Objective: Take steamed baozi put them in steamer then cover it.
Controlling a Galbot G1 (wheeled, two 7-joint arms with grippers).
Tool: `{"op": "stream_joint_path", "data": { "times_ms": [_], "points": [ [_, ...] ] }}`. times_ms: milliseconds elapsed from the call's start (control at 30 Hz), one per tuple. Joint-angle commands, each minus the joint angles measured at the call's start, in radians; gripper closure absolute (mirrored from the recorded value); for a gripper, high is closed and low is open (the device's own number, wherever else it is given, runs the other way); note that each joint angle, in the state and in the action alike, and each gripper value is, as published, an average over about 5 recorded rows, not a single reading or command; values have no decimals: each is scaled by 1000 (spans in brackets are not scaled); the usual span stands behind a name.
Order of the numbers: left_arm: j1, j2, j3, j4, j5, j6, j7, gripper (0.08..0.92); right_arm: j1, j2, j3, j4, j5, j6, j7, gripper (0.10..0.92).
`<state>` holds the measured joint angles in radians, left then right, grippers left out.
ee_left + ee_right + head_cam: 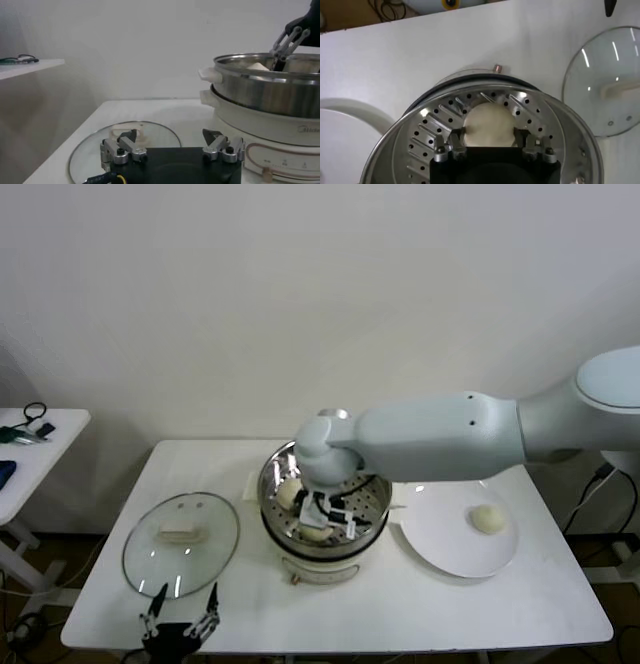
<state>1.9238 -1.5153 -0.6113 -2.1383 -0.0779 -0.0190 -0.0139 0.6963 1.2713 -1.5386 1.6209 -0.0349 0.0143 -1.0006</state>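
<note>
Reaching across the bench [420, 609], my right arm holds its end effector [490, 142] down inside the steamer [322, 529], low over the perforated tray. Its two fingers are opening around a pale bun [489, 124], one on each side, and the bun appears to sit on the tray, so I judge this is the moment of setting it down. Releasing it low keeps it from dropping and rolling. In the head view, another bun [290, 494] lies on the tray beside the one I am releasing, toward my left. One more bun [488, 519] waits on the white plate [440, 554] to the right of the steamer.

My left end effector [182, 624] hovers near the front edge of the bench, fingers spread apart and holding nothing. It is just in front of the glass lid [181, 542], which lies flat on the bench left of the steamer, handle up. That seems a sensible place to wait, since the lid goes on last.
</note>
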Motion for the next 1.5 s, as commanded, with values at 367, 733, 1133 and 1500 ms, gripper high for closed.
{"op": "stream_joint_path", "data": {
  "times_ms": [367, 733, 1133, 1500],
  "points": [
    [4, 5, 7, 1, 10, 0, 1, 177, 292, -261, -82, -165, 342, 57, -101, 203],
    [-10, 17, 6, -3, 4, 2, 6, 177, 142, -612, -166, -383, 420, -127, -95, 203],
    [-14, 7, 5, 9, 14, 9, 9, 177, -386, -651, 235, -556, 166, -117, -76, 203],
    [-5, -10, -6, 18, 25, 7, 8, 177, -557, -554, 388, -711, 105, -84, -73, 203]
  ]
}}
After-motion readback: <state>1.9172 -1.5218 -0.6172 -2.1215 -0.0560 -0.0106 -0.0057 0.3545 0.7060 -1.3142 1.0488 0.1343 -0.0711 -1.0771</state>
